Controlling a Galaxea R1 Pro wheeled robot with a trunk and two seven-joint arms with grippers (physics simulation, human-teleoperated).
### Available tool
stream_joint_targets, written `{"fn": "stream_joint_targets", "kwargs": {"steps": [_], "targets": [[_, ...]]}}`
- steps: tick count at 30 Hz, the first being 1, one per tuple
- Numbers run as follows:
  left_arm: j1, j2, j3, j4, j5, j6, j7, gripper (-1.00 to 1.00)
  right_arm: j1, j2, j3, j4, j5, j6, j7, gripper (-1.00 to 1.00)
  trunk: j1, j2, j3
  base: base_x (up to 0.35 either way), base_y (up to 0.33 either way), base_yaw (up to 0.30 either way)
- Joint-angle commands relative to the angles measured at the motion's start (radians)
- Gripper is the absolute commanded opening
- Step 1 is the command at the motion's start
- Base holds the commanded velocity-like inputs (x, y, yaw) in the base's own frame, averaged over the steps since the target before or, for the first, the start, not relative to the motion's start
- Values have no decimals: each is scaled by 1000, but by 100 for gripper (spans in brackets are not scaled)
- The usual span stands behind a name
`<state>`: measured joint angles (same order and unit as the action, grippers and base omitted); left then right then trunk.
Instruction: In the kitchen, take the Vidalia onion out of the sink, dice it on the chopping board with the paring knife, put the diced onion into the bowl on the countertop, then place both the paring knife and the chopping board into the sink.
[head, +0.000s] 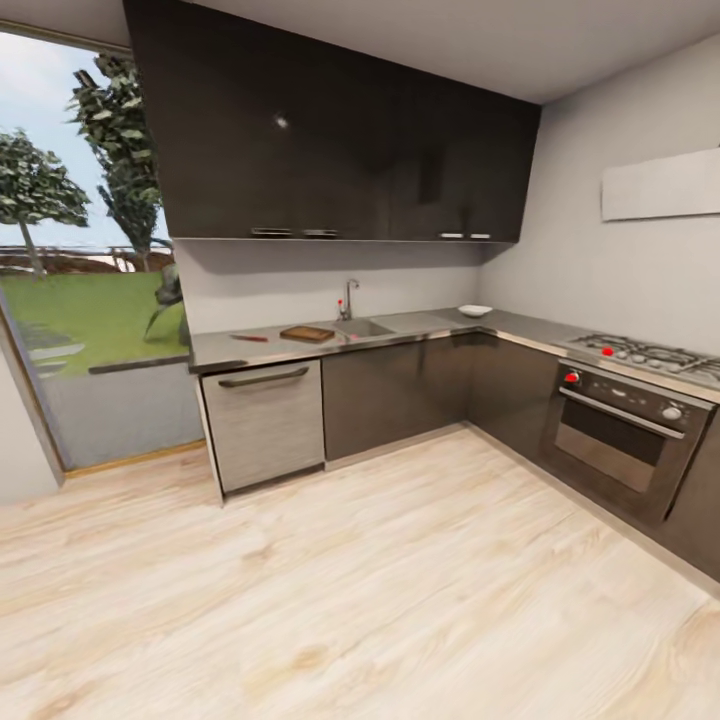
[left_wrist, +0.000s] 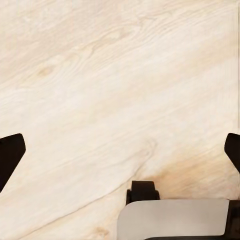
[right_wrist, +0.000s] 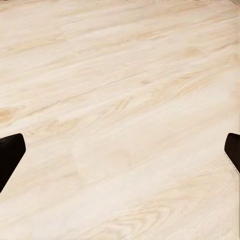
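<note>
Head view: across the room, the countertop (head: 420, 325) carries the brown chopping board (head: 307, 333) just beside the sink (head: 365, 328), the red-handled paring knife (head: 249, 338) further out on the board's far side, and the white bowl (head: 475, 310) near the corner. The basin's inside is too distant to read.

Left wrist view: the left gripper (left_wrist: 120, 150) is spread wide over pale floor (left_wrist: 100, 75), holding nothing.

Right wrist view: the right gripper (right_wrist: 120, 150) is likewise spread and empty.
</note>
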<state>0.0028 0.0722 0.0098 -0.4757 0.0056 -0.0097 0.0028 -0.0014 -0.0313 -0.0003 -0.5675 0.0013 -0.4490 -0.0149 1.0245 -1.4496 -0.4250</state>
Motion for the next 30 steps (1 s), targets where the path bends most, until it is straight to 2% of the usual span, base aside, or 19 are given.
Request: {"fn": "stream_joint_targets", "kwargs": {"steps": [1,10,30], "targets": [[0,0,1,-1,1,-1,0,100,0,0,0,0,0,-2,-2,100,1,0,-1,284,-207,0],[0,0,1,0,1,-1,0,100,0,1,0,0,0,-2,-2,100,1,0,-1,284,-207,26],[0,0,1,0,1,-1,0,100,0,1,0,1,0,-2,-2,100,1,0,-1,281,-214,88]]}}
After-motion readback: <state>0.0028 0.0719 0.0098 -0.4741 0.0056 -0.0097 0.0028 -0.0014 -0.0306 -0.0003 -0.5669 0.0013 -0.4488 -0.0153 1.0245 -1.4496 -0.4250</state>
